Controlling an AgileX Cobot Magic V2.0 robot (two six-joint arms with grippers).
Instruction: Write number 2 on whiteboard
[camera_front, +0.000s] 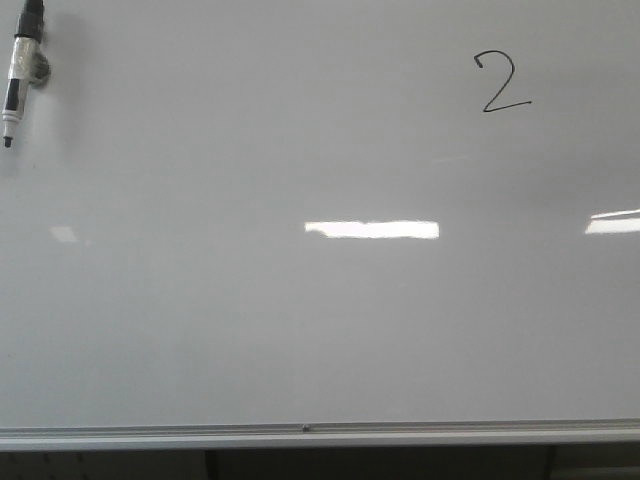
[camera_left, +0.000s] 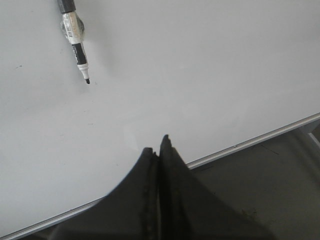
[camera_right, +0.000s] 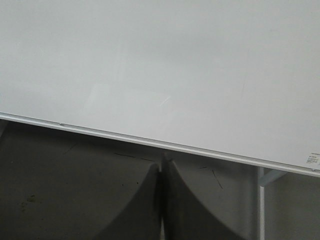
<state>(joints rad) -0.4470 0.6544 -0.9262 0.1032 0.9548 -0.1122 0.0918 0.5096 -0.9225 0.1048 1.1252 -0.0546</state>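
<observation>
Thin black number 2 (camera_front: 503, 82) with hooked top and slanted base stroke, high and right on the glossy whiteboard (camera_front: 300, 330), marker (camera_front: 20, 65) far to its left, left hand (camera_left: 158, 145) pressed together, right hand (camera_right: 163, 162) together, both empty

my fingers (camera_left: 150, 200) black | whiteboard (camera_front: 200, 330) pale grey-white, silver rail | number 2 (camera_front: 501, 81) black | marker (camera_front: 20, 65) black-white
</observation>
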